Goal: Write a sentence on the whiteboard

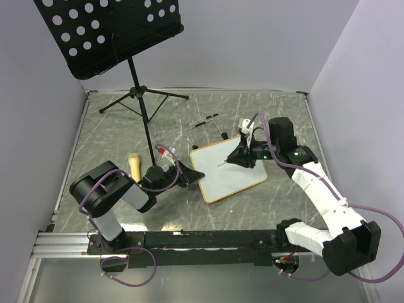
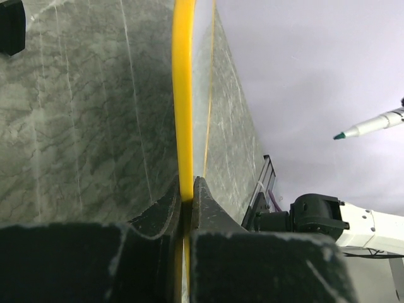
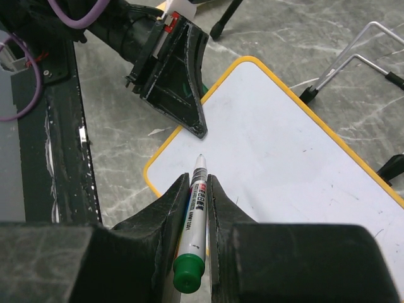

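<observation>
The whiteboard [image 1: 235, 173], white with a tan-yellow frame, is held up off the table and its face is blank. My left gripper [image 1: 196, 177] is shut on the whiteboard's left edge; in the left wrist view the yellow frame [image 2: 183, 95] runs edge-on out from between the fingers [image 2: 205, 202]. My right gripper [image 1: 236, 158] is shut on a white marker [image 3: 201, 189] with a green end cap, its tip pointing down at the whiteboard [image 3: 284, 158] near the middle. I cannot tell whether the tip touches. The left gripper [image 3: 201, 129] shows in the right wrist view too, and the marker [image 2: 372, 124] in the left wrist view.
A black perforated music stand [image 1: 113, 31] on a tripod [image 1: 142, 98] stands at the back left. A wire easel [image 1: 205, 125] lies just behind the board and also shows in the right wrist view [image 3: 353, 63]. A small yellowish object [image 1: 134, 165] lies just behind the left arm.
</observation>
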You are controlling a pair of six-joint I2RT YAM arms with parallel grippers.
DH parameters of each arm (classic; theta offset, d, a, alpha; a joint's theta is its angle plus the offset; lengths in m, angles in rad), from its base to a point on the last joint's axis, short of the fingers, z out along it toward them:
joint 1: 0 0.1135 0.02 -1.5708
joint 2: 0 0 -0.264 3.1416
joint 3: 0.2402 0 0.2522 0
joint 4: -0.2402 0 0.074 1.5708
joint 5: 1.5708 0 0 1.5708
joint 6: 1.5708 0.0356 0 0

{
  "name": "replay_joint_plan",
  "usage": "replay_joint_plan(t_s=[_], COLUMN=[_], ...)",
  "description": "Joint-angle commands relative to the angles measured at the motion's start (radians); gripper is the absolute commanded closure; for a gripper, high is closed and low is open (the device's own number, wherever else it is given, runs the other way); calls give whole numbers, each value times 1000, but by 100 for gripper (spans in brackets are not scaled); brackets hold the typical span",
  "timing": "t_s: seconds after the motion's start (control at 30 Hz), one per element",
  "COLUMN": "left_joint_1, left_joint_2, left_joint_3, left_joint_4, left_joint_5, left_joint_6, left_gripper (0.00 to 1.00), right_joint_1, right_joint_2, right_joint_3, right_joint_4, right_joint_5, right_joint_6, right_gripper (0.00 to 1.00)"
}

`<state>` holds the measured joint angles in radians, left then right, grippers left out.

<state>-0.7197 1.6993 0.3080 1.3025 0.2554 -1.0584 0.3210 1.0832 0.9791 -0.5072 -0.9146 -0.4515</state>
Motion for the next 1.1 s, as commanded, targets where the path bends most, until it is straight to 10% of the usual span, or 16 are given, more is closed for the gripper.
replay_joint_plan(t_s=[0.0,1.07], left_joint_1=[-12,-41], left_joint_2=[0,-156], left_joint_3=[-6,17], left_joint_4=[558,256], left_joint_5=[-1,-76], left_joint_6=[66,69], left_gripper=[99,99], right_joint_1=[15,44], right_joint_2=[3,47], right_joint_3=[9,56], right_joint_4=[61,52], right_joint_5=[25,-4], right_joint_6=[-3,45], right_gripper=[100,100])
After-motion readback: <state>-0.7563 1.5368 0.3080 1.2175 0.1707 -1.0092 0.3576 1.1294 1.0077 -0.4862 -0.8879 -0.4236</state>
